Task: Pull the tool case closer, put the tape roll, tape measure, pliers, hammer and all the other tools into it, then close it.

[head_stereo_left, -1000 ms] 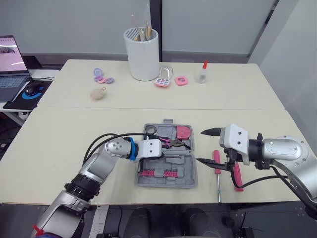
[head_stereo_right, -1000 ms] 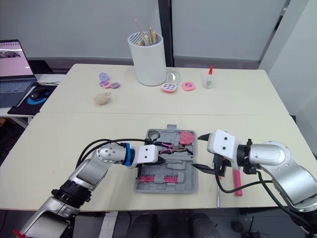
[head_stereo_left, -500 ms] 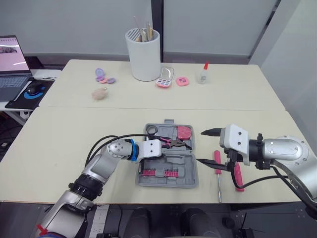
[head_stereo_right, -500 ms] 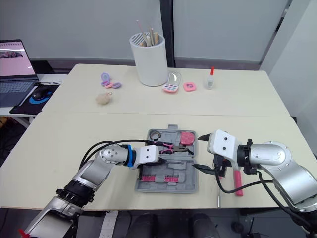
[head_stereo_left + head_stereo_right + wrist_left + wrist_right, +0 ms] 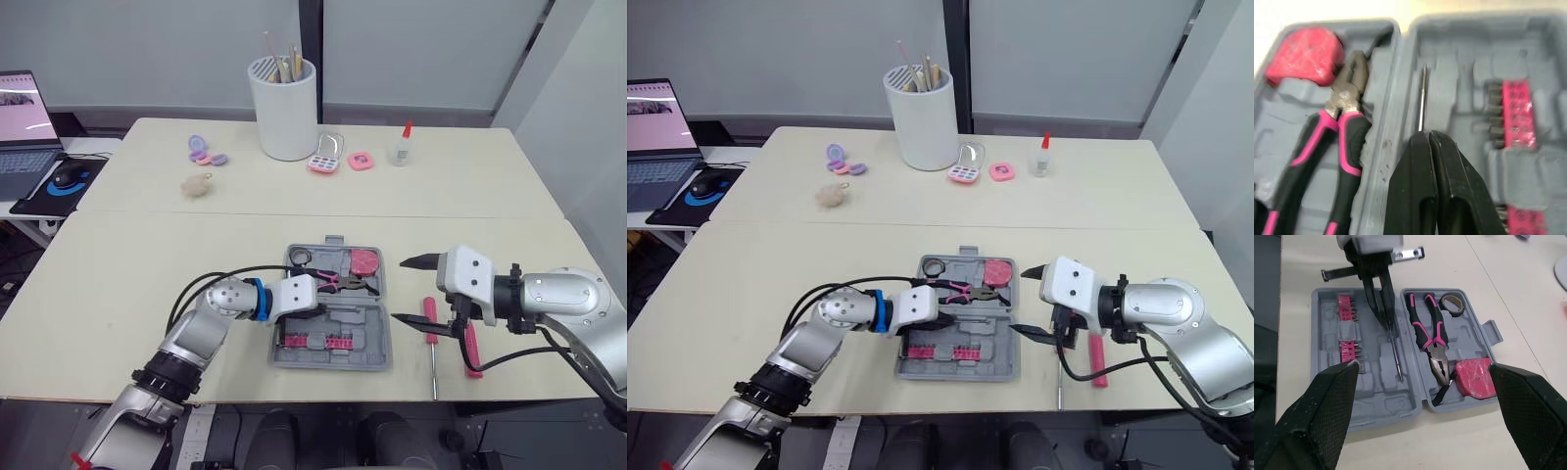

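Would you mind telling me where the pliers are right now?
In the left eye view, the pliers lie inside the open tool case, in its far half, beside the tape roll and the pink tape measure.

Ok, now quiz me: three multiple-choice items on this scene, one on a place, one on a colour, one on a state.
1. Where do the pliers lie? A) in the tool case B) on the table right of it C) in the white cup
2. The tool case's colour? A) blue B) grey C) yellow
3. The right gripper is: A) shut on a hammer B) shut, empty C) open, empty
Key: 1A, they lie in its far half; 2B, grey plastic all over; 3C, its fingers stand wide apart.
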`<state>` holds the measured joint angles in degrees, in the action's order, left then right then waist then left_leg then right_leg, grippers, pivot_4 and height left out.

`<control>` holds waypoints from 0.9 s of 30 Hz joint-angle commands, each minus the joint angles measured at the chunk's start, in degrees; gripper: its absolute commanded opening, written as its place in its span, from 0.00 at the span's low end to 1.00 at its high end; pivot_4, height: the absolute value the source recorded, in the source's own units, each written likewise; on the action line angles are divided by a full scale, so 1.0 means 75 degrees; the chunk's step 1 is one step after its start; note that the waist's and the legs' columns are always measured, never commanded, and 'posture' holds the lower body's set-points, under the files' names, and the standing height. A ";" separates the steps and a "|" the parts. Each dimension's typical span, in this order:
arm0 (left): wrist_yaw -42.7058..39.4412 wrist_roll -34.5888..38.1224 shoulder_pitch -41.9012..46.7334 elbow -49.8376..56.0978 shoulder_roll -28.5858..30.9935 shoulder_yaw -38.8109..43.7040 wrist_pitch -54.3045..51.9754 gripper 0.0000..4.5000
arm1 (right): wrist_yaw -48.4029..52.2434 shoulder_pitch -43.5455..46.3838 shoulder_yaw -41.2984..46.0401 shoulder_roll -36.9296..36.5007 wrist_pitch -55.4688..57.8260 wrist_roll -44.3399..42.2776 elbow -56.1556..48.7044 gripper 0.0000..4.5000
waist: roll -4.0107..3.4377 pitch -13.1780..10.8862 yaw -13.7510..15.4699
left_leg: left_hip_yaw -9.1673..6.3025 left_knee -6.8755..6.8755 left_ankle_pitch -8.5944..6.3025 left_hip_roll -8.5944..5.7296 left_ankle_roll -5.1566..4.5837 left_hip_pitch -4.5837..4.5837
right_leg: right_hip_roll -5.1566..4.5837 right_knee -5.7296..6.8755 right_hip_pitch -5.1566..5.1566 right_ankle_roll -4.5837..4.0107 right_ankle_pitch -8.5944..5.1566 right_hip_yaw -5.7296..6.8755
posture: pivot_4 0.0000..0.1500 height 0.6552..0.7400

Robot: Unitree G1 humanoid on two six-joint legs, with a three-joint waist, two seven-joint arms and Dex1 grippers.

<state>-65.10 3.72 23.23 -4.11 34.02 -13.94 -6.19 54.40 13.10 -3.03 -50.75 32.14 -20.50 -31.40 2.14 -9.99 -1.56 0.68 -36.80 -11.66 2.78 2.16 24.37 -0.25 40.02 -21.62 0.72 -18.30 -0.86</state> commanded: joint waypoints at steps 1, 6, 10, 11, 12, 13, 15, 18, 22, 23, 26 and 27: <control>-0.0405 0.1106 -0.0069 0.0588 0.0629 0.1158 -0.0497 0.05 | 0.0403 -0.0109 0.0893 -0.0231 -0.0144 -0.0495 0.0329 1.00 | -0.0002 0.0000 -0.0015 | 0.0001 0.0000 0.0000 -0.0001 0.0000 -0.0001 | 0.0001 0.0001 0.0000 0.0000 0.0000 -0.0001 | 1.00 1.00; -0.0801 0.2438 -0.0859 0.0778 0.1840 0.2882 -0.1645 0.35 | 0.1088 -0.0423 0.1947 -0.0718 -0.0447 -0.0764 0.1442 1.00 | -0.0006 -0.0001 -0.0031 | 0.0006 0.0002 -0.0001 0.0003 -0.0001 -0.0009 | -0.0004 -0.0005 0.0008 0.0000 -0.0001 -0.0005 | 1.00 1.00; -0.0825 0.2947 -0.1810 0.0282 0.2716 0.4497 -0.2208 0.62 | 0.1789 -0.0817 0.2756 -0.1158 -0.0747 -0.0882 0.2524 1.00 | -0.0008 -0.0003 -0.0017 | 0.0003 0.0002 -0.0001 0.0005 -0.0001 -0.0009 | -0.0009 -0.0006 0.0009 0.0000 -0.0001 0.0000 | 1.00 1.00; -0.0795 0.3041 -0.2027 0.0030 0.2861 0.4880 -0.2348 0.70 | 0.1934 -0.0911 0.2939 -0.1271 -0.0618 -0.0986 0.2722 1.00 | -0.0009 -0.0004 -0.0014 | 0.0003 0.0003 -0.0001 0.0005 -0.0001 -0.0012 | -0.0012 -0.0006 0.0011 -0.0001 -0.0002 0.0001 | 1.00 1.00; -0.0774 0.3122 -0.2192 -0.0189 0.2963 0.5170 -0.2447 0.77 | 0.2024 -0.0961 0.3071 -0.1339 -0.0525 -0.1066 0.2876 1.00 | -0.0013 -0.0007 -0.0014 | 0.0004 0.0004 -0.0001 0.0005 -0.0001 -0.0014 | -0.0027 -0.0006 0.0011 -0.0001 -0.0002 0.0001 | 1.00 1.00; -0.0793 0.3120 -0.2376 -0.0467 0.3068 0.5440 -0.2396 0.84 | 0.2109 -0.1011 0.3187 -0.1399 -0.0475 -0.1115 0.3065 1.00 | -0.0017 -0.0009 -0.0015 | 0.0006 0.0007 -0.0001 0.0005 -0.0001 -0.0021 | -0.0041 -0.0006 0.0015 -0.0001 -0.0002 0.0001 | 1.00 1.00; -0.0837 0.3036 -0.2690 -0.1012 0.3267 0.5858 -0.2210 0.99 | 0.2262 -0.1120 0.3335 -0.1508 -0.0521 -0.1084 0.3457 1.00 | -0.0018 -0.0009 -0.0024 | 0.0018 0.0020 -0.0001 0.0003 -0.0001 -0.0052 | -0.0051 -0.0007 0.0033 -0.0001 -0.0004 -0.0006 | 1.00 1.00; -0.0891 0.2900 -0.3005 -0.1712 0.3520 0.6234 -0.1858 0.99 | 0.2355 -0.1192 0.3351 -0.1553 -0.0770 -0.0943 0.3847 1.00 | -0.0017 -0.0009 -0.0024 | 0.0029 0.0042 -0.0001 0.0000 -0.0001 -0.0065 | -0.0064 -0.0009 0.0032 -0.0003 -0.0006 -0.0008 | 1.00 1.00; -0.0855 0.2790 -0.3159 -0.2364 0.3672 0.6414 -0.1497 0.99 | 0.2308 -0.1070 0.3138 -0.1471 -0.0946 -0.0862 0.4109 1.00 | -0.0020 -0.0011 -0.0019 | 0.0036 0.0050 -0.0001 -0.0001 -0.0001 -0.0066 | -0.0071 -0.0008 0.0026 -0.0006 -0.0007 -0.0009 | 1.00 1.00; -0.0842 0.2747 -0.3168 -0.2495 0.3696 0.6422 -0.1383 0.99 | 0.2314 -0.1051 0.3084 -0.1478 -0.0977 -0.0825 0.4134 1.00 | -0.0020 -0.0011 -0.0018 | 0.0037 0.0051 -0.0001 -0.0001 -0.0001 -0.0066 | -0.0072 -0.0008 0.0026 -0.0006 -0.0007 -0.0009 | 1.00 1.00; -0.0745 0.2814 -0.3147 -0.2614 0.3702 0.6483 -0.1370 0.99 | 0.2251 -0.0901 0.3000 -0.1482 -0.0911 -0.0836 0.4150 1.00 | -0.0020 -0.0011 -0.0019 | 0.0044 0.0055 -0.0001 -0.0001 -0.0001 -0.0069 | -0.0077 -0.0008 0.0024 -0.0007 -0.0007 -0.0012 | 1.00 1.00; -0.0738 0.2822 -0.3162 -0.2616 0.3714 0.6479 -0.1356 0.99 | 0.2251 -0.0882 0.2967 -0.1509 -0.0909 -0.0811 0.4145 1.00 | -0.0020 -0.0011 -0.0019 | 0.0044 0.0055 -0.0001 -0.0001 0.0000 -0.0067 | -0.0078 -0.0008 0.0024 -0.0007 -0.0007 -0.0012 | 1.00 1.00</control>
<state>-70.77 24.57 -0.62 -23.70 60.43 32.09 -17.05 71.15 5.48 18.58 -61.35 25.71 -26.38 0.28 1.99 -10.08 -1.71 1.01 -36.38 -11.67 2.77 2.16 23.86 -0.84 39.96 -21.44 0.67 -18.36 -0.95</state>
